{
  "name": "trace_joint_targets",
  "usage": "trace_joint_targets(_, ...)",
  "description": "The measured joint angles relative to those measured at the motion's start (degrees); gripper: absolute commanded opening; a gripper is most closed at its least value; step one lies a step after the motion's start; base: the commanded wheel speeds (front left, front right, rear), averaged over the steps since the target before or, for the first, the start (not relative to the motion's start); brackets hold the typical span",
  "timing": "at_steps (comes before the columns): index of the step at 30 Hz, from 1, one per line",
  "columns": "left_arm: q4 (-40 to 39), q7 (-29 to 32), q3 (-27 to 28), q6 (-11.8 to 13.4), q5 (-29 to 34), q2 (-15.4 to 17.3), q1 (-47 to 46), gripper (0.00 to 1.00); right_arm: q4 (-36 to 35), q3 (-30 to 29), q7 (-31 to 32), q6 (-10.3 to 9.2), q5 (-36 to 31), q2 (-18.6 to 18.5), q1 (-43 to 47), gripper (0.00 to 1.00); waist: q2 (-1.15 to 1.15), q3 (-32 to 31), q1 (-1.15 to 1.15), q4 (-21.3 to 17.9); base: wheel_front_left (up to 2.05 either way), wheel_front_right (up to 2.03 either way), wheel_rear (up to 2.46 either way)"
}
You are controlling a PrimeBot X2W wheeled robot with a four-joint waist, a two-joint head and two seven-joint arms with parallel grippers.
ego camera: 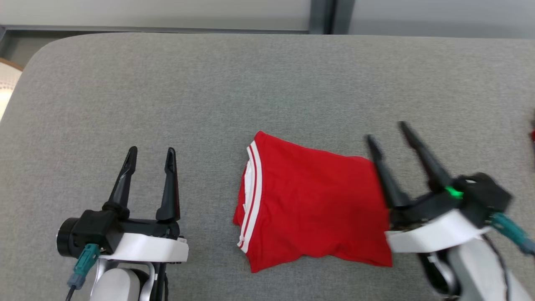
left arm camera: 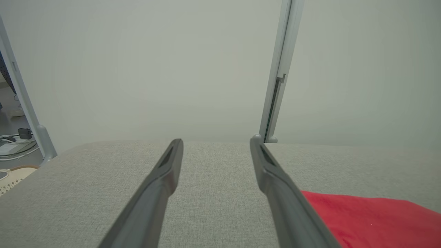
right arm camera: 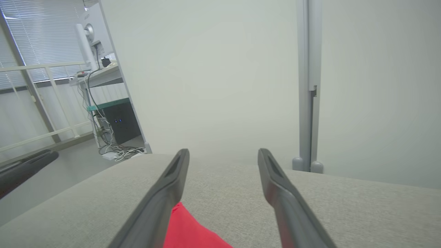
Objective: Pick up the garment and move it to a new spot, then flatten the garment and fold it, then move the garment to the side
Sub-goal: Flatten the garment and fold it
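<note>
The left gripper [ego camera: 151, 149] hovers over the grey fabric surface [ego camera: 267, 83], fingers spread and empty, apart from the cloth. The red garment [ego camera: 309, 205], folded and white-striped along its left edge, lies flat mid-surface. At its right edge the right gripper [ego camera: 386, 131] hangs with jaws wide, gripping nothing, one finger crossing the cloth's corner.

A: Head view. The right hand [ego camera: 386, 133] is smeared and its outlines are soft. The hand and its wrist cover the right edge of the garment [ego camera: 309, 200].
B: Noted. The red speck [ego camera: 533, 136] at the right border is cut off, so I can't tell what it is. Same for the pale round thing [ego camera: 6, 83] at the left border.
A: Left wrist view. The garment runs off the bottom and right borders, partly behind the left hand [left arm camera: 217, 139].
B: Right wrist view. The garment's corner is cut by the bottom border. The dark bar [right arm camera: 24, 168] at left is blurred and unidentified.
</note>
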Motion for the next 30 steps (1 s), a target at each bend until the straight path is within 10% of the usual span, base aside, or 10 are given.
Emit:
trace_joint_targets(10,2.1,0.0,2.9,-1.1,0.4,1.5,2.4,1.0,-5.9,-18.9,2.1,0.0,-4.7,-1.9,13.4,1.0,0.0,-3.1,0.0,-3.8,0.0,0.0,0.0)
trace_joint_targets(30,6.8,0.3,3.2,-2.1,0.5,3.4,10.7,1.0,-10.1,-21.0,7.2,0.0,-3.9,-0.3,26.2,1.0,0.0,-14.4,0.0,-6.1,0.0,0.0,0.0)
